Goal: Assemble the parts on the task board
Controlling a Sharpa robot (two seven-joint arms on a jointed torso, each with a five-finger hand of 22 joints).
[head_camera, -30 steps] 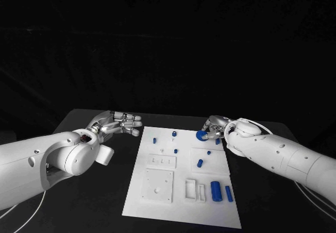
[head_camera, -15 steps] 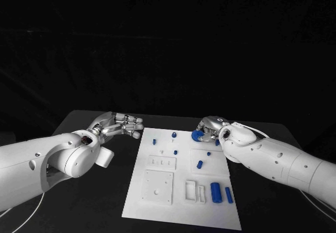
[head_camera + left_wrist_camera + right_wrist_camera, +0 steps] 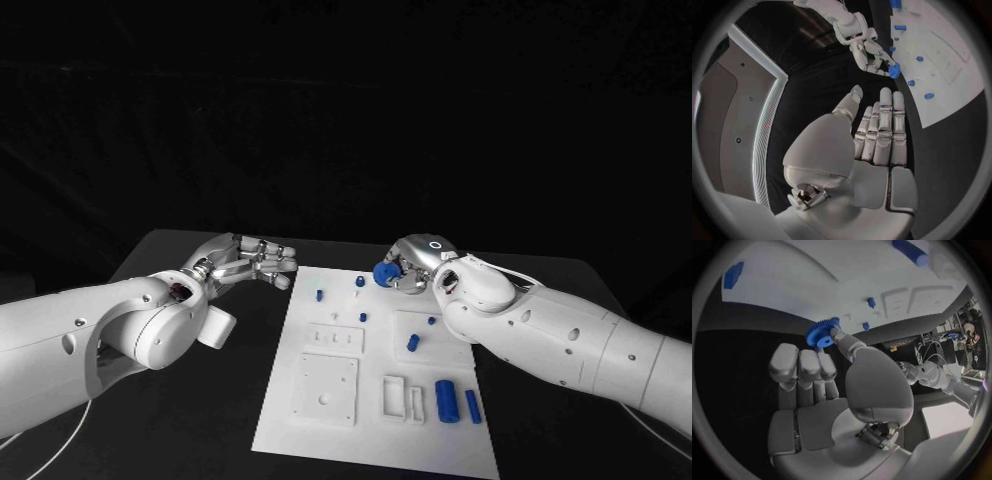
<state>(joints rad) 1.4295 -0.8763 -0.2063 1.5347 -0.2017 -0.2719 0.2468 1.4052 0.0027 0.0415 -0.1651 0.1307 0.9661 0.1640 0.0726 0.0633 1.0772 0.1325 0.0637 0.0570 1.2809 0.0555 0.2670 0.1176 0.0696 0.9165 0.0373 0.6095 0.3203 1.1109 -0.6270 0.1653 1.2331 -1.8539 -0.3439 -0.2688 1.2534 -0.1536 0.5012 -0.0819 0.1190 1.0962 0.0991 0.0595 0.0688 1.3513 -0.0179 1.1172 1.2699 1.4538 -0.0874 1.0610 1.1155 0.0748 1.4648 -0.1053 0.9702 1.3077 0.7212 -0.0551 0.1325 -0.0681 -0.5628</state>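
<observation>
The white task board [image 3: 335, 425] lies in the middle of the black table. My right hand [image 3: 415, 268] hovers over the board's far end and pinches a blue gear [image 3: 385, 272] between thumb and finger; the right wrist view shows the gear [image 3: 822, 332] at the fingertips above the board [image 3: 817, 280]. My left hand [image 3: 253, 258] hangs just off the board's far left corner, holding nothing. Its fingers [image 3: 881, 127] are stretched out side by side. From there the right hand [image 3: 870, 55] and gear [image 3: 894, 71] are seen ahead.
Small blue pegs [image 3: 358, 281] [image 3: 320, 293] [image 3: 364, 317] stand on the far half of the board, and another [image 3: 413, 342] stands mid-board. Two blue cylinders [image 3: 446, 394] [image 3: 473, 405] lie near the front right, beside white recessed blocks [image 3: 329, 385]. Bare black table flanks the board.
My right hand has carried the blue gear leftward from the board's right edge to over its far middle. The left hand has hardly moved.
</observation>
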